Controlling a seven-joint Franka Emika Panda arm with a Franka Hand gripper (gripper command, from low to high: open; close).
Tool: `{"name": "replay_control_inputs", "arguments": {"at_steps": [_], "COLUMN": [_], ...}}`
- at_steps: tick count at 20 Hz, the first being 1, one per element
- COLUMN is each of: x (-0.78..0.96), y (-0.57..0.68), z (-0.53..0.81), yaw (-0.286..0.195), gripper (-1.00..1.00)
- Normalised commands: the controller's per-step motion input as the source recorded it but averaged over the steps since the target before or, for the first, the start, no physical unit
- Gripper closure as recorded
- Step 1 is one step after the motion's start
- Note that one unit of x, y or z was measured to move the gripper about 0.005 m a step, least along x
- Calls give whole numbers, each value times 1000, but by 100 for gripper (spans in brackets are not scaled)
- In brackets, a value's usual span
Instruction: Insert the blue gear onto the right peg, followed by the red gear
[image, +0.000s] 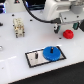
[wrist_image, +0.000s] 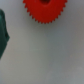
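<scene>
Glossy white table under dark plate, blue gear, red gear.

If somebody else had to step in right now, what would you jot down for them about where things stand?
Hand: above the red gear, not holding it; whether it is open or shut cannot be told.
Blue gear: already on the dark plate, at its end toward the exterior view's right.
Red gear: on the white table, apart from the plate.
Left: pick up the red gear and put it on the plate's empty peg.
</scene>
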Motion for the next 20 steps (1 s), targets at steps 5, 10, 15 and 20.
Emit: {"name": "replay_control_inputs", "arguments": {"at_steps": [5, 10, 15, 20], "x": [-72, 363, 504, 57], "y": [64, -98, -102, -33], "z": [-251, 263, 305, -151], "yaw": [0, 0, 0, 0], "gripper": [-100, -100, -100, -100]}}
